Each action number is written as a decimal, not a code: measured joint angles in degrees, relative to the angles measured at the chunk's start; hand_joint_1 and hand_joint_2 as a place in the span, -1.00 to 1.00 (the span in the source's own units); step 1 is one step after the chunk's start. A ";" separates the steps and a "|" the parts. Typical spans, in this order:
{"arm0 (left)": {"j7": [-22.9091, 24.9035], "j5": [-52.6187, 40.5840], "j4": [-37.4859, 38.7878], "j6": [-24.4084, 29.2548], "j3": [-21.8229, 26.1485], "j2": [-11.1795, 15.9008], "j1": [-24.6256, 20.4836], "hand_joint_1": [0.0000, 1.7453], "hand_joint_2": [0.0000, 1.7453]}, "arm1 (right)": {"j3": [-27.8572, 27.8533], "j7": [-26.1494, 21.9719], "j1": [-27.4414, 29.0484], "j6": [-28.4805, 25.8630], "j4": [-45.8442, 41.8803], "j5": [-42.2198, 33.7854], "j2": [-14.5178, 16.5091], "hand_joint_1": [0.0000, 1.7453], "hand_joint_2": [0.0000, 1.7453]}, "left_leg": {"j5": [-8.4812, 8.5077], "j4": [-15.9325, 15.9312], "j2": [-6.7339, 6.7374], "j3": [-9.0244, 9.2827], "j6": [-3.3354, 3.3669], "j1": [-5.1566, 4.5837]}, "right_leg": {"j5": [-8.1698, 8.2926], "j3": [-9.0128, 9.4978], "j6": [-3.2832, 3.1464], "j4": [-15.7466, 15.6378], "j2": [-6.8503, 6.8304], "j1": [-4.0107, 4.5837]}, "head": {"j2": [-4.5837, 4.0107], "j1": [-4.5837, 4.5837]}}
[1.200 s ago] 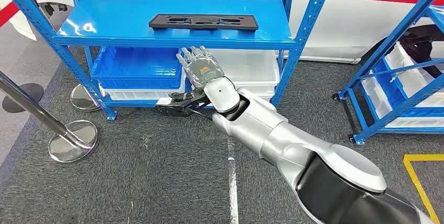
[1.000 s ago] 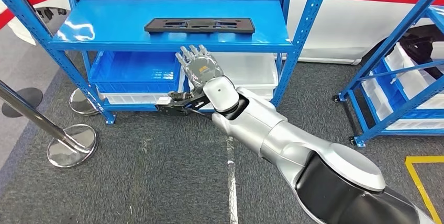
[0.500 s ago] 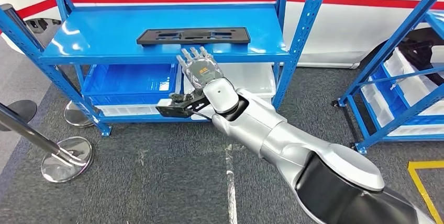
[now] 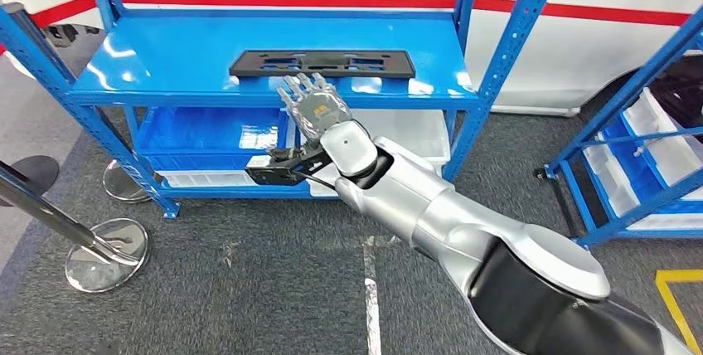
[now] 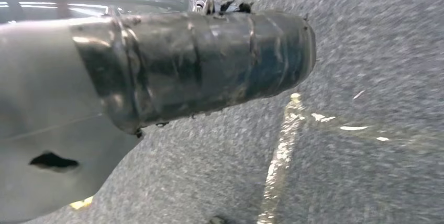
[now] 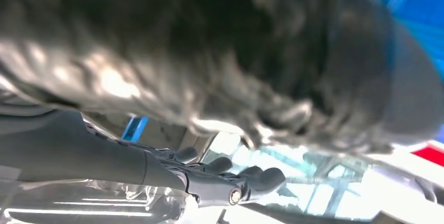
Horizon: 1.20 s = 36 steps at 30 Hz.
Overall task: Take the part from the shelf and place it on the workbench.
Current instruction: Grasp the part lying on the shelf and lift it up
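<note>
Blue shelf (image 4: 166, 52) carries the black part (image 4: 322, 63) flat, mid-shelf, within my reach. My right hand (image 4: 313, 106) hovers just near of it, fingers spread and empty, ready to grasp.

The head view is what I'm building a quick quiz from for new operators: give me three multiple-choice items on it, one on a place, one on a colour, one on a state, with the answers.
1. Where does the part lie?
A. on the floor
B. on the shelf's top board
C. in a bin

2. What colour is the shelf?
A. blue
B. yellow
C. grey

3. How is the right hand?
A. gripping the part
B. holding a bin
C. open, fingers spread, holding nothing

Answers:
B, the black part lies flat on the top board.
A, the board and uprights are blue.
C, the hand is raised in front of the shelf edge, just short of the part, with nothing in it.
</note>
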 joint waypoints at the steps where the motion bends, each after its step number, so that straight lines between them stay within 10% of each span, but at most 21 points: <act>1: -0.02 -0.04 0.02 -0.02 0.00 -0.04 -0.09 -1.00 -1.00 | -0.01 -0.24 -0.03 0.20 -0.06 -0.25 0.01 -1.00 -1.00 | -0.02 -0.22 0.02 0.12 -0.21 0.00 | -0.19 0.41 -0.26 -0.59 -0.03 0.13 | 0.00 -0.04; 5: -0.03 -0.15 0.06 -0.02 0.00 -0.09 -0.18 -1.00 -1.00 | -0.27 -0.44 -0.15 0.42 -0.35 -0.61 0.11 -1.00 -1.00 | -1.67 1.86 0.23 -0.60 -1.23 0.12 | 0.37 2.50 0.03 -3.62 -0.08 -0.69 | 0.00 0.01; 9: -0.04 -0.15 0.07 0.01 0.00 0.20 -0.12 -1.00 -1.00 | -0.37 -0.65 0.17 0.62 -0.50 -0.65 0.15 -1.00 -1.00 | -5.12 13.65 0.29 -7.59 -2.79 0.98 | -0.22 3.25 0.32 -3.68 -0.13 -1.16 | -0.01 -0.09; 13: -0.04 -0.16 0.07 0.00 0.00 0.23 -0.11 -1.00 -1.00 | -0.43 -0.74 0.21 0.60 -0.57 -0.63 0.15 -1.00 -1.00 | 1.35 4.68 0.43 -4.64 -4.52 1.95 | -2.30 2.93 1.96 -1.03 -0.03 -1.95 | -0.01 -0.24; 19: -0.09 -0.22 0.08 0.15 0.00 0.21 -0.07 -1.00 -1.00 | -0.46 -1.09 0.07 1.00 -0.91 -0.22 0.15 -1.00 -1.00 | 1.19 1.72 0.10 -3.15 -1.52 1.79 | -4.29 1.75 3.63 1.62 0.09 -1.85 | 0.00 -0.34; 23: -0.09 -0.44 0.08 0.37 0.00 0.26 -0.09 -1.00 -1.00 | -0.46 -1.20 0.23 1.26 -0.95 -0.18 0.13 -1.00 -1.00 | 0.93 1.46 0.12 -2.61 -0.59 1.81 | -9.28 -4.30 4.46 13.34 -0.08 -2.18 | -0.01 -0.16; 25: -0.10 -0.56 0.08 0.43 0.00 0.26 -0.05 -1.00 -1.00 | -0.46 -1.39 0.58 1.44 -0.94 -0.18 0.09 -1.00 -1.00 | 0.66 1.46 0.10 -2.31 -0.43 1.72 | -8.70 -6.30 4.30 15.73 -0.08 -2.24 | -0.01 -0.15; 29: -0.20 -0.68 0.09 0.51 0.00 0.18 -0.14 -1.00 -1.00 | -0.46 -1.68 0.54 1.55 -0.96 -0.42 0.07 -1.00 -1.00 | 0.08 1.21 -0.06 -1.34 -0.65 1.39 | -1.62 -1.21 2.17 3.16 -0.04 -1.51 | 0.00 -0.25; 36: -0.28 -0.82 0.10 0.70 0.00 0.14 -0.22 -1.00 -1.00 | -0.46 -1.69 0.42 1.55 -1.03 -0.73 0.20 -1.00 -1.00 | -2.05 4.05 0.33 -2.53 -2.41 1.53 | -0.63 2.43 1.42 -2.70 -0.29 -1.83 | 0.00 -0.27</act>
